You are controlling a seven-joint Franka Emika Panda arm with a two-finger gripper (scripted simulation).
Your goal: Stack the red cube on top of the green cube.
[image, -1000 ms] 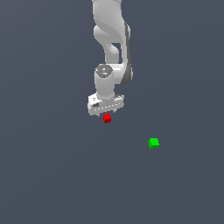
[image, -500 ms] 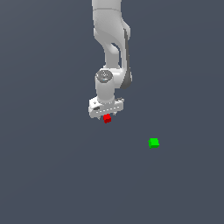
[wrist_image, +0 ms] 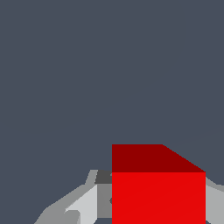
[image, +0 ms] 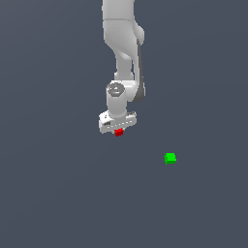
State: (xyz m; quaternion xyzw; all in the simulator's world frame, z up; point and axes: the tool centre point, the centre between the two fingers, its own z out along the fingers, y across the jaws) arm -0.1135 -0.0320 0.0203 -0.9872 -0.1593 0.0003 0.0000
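The red cube (image: 118,132) pokes out just below the white gripper (image: 117,130) in the exterior view, and the hand sits directly over it. In the wrist view the red cube (wrist_image: 158,192) looms large between two grey fingers (wrist_image: 83,206), which lie against its sides, so the gripper is shut on it. I cannot tell whether the cube rests on the surface or hangs just above it. The green cube (image: 170,158) lies alone on the grey surface, toward the exterior view's right of the gripper and lower in the picture, well apart from it.
The white arm (image: 123,43) rises straight up from the hand to the top of the exterior view. A plain dark grey surface (image: 58,193) spreads around both cubes.
The hand has sunk a little lower over the red cube and the arm above it has shifted slightly. The red cube has barely moved. The green cube stays put.
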